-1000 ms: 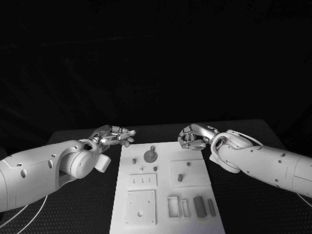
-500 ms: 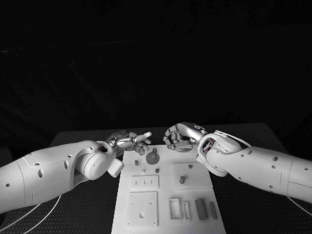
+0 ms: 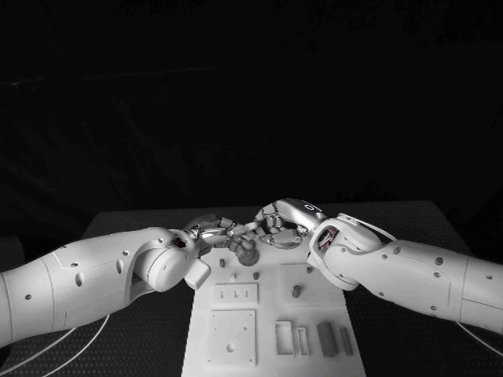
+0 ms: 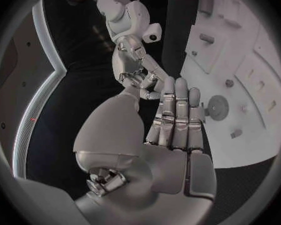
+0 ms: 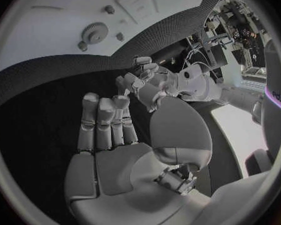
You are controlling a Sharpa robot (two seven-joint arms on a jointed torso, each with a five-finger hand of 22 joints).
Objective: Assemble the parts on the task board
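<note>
Both hands met above board's (image 3: 200,357) far end, over gear (image 3: 247,253). Left hand (image 3: 220,232): fingers extended, nothing held. Right hand (image 3: 284,225): nothing held. Loose parts (image 3: 325,338) seen on near end; assembly judged barely begun.
</note>
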